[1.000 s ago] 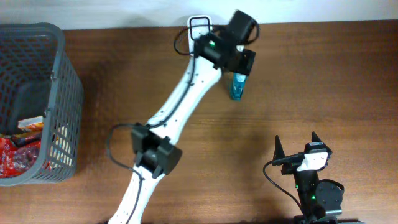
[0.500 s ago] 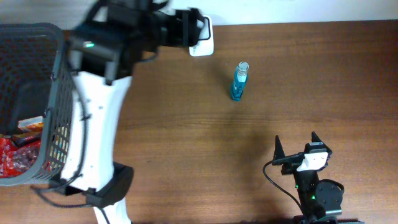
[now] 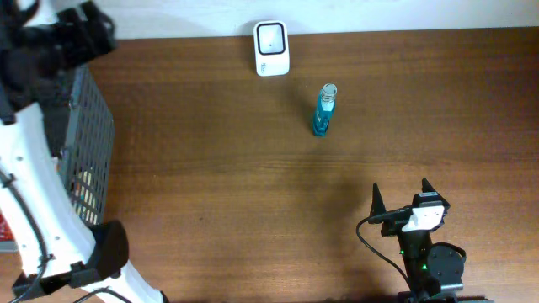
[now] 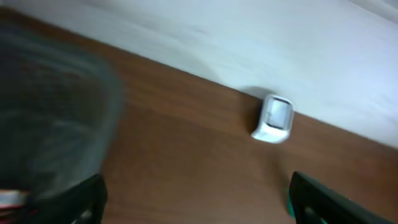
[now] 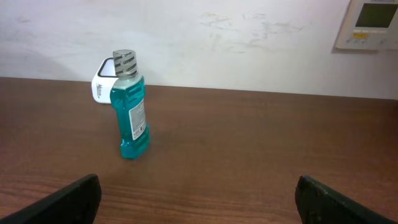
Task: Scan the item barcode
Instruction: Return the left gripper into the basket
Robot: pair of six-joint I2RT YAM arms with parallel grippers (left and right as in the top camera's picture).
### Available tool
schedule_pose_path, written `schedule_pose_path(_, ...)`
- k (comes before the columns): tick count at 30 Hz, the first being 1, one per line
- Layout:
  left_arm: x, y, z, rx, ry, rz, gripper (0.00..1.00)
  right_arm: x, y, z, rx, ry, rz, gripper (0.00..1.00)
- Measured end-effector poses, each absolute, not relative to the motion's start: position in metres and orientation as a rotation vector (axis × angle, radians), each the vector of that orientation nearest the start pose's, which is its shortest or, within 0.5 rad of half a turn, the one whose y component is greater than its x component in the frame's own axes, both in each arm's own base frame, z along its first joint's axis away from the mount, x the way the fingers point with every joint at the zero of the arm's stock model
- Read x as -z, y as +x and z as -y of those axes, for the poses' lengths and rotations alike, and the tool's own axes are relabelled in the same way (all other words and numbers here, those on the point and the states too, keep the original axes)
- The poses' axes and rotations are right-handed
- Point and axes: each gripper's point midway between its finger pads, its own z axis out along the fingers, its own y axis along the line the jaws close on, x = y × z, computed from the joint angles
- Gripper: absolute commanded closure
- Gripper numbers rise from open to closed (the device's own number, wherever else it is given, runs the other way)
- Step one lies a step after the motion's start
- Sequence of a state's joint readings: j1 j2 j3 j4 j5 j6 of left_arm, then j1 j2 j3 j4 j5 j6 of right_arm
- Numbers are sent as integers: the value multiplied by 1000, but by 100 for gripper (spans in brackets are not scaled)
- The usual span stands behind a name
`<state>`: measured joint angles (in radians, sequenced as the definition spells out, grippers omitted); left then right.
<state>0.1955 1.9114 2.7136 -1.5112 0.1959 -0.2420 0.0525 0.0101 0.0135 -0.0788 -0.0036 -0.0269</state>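
Standing upright on the counter [image 3: 253, 168], the bottle [image 3: 324, 109] sits just beside the scanner [image 3: 272, 49], a little to the scanner's right and on its robot-facing side, and nothing holds it. It is a small clear bottle of bright blue liquid with a ribbed grey cap and a pale printed label on one narrow side. The print is too small to show whether the barcode is there. From the right wrist view the scanner peeks out behind the bottle's shoulder.

The left pincer [image 4: 205, 199] is spread wide with nothing between its tips. It hangs high and well to the scanner's left, by the grey mesh basket [image 3: 93, 143]. The right pincer [image 3: 400, 198] is also spread wide and empty, parked well away from the scanner at the near edge of the counter, facing the bottle.

With the bottle free by the scanner and the left arm at the basket, the step in hand looks like a reach for another item. The next move would call for lowering the open tips inside the mesh wall without catching it. If the bottle is not yet scanned, its label must be turned to the scanner's window.
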Motion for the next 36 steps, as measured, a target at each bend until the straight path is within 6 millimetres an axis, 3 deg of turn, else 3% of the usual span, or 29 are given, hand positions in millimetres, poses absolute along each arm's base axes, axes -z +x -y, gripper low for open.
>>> schedule_pose_path(4,-417,402,-114,104,-581,-2224,1,-159,246,-14,-22,-68,-1645,2)
schedule_pose_path(9,-397,371,-160,-36,-764,-2276,0,-159,246,-14,-23,-68,-1645,2)
schedule_pose_path(11,-389,370,-165,-60,-787,-2298,2,-159,246,-14,-23,-67,-1645,2)
schedule_pose_path(16,-345,384,-179,-99,-834,-2381,4,-159,246,-14,-22,-68,-1645,2)
schedule_pose_path(19,-318,397,-208,-212,-902,-2361,3,-159,246,-14,-23,-68,-1645,2)
schedule_pose_path(24,-288,380,-243,-275,-1099,-2344,0,-159,246,-14,-23,-68,-1645,2)
schedule_pose_path(32,-281,361,-269,-306,-1208,-2317,0,-159,246,-14,-23,-67,-1645,2)
schedule_pose_path(36,-262,363,-271,-307,-1221,-2338,1,-159,246,-14,-23,-68,-1645,2)
